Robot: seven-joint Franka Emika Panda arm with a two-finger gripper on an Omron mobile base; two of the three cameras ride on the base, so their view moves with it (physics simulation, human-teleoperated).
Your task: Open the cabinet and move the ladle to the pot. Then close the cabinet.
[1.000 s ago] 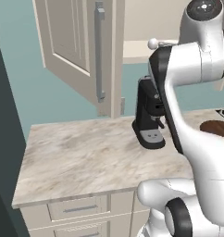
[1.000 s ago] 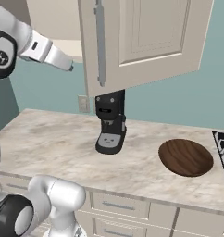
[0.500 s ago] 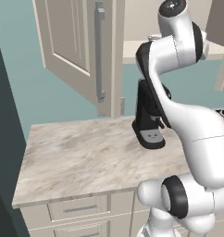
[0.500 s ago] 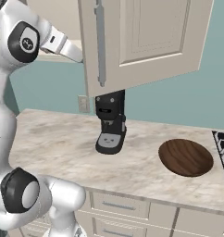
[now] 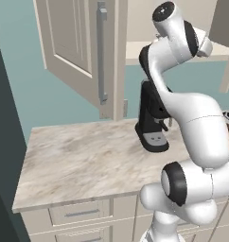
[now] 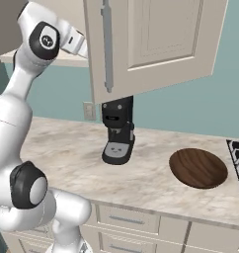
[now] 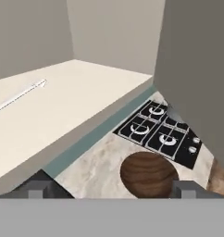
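From the left base view, the cabinet point(image 5: 83, 52) door stood swung open above the counter point(image 5: 78, 160). The right base view showed no readable writing on the coffee machine point(image 6: 117, 131). In the hand view, the gripper point(image 7: 111, 187) hung wide open and empty; the ladle point(image 7: 21, 95) lay on the cabinet shelf, probably light, rigid, best pinched mid-handle.

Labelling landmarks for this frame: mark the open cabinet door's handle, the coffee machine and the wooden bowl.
cabinet door handle point(image 6: 108, 47), right base view, middle of the grey bar.
coffee machine point(image 6: 117, 131), right base view, its black body.
wooden bowl point(image 6: 198, 167), right base view, centre of the hollow.
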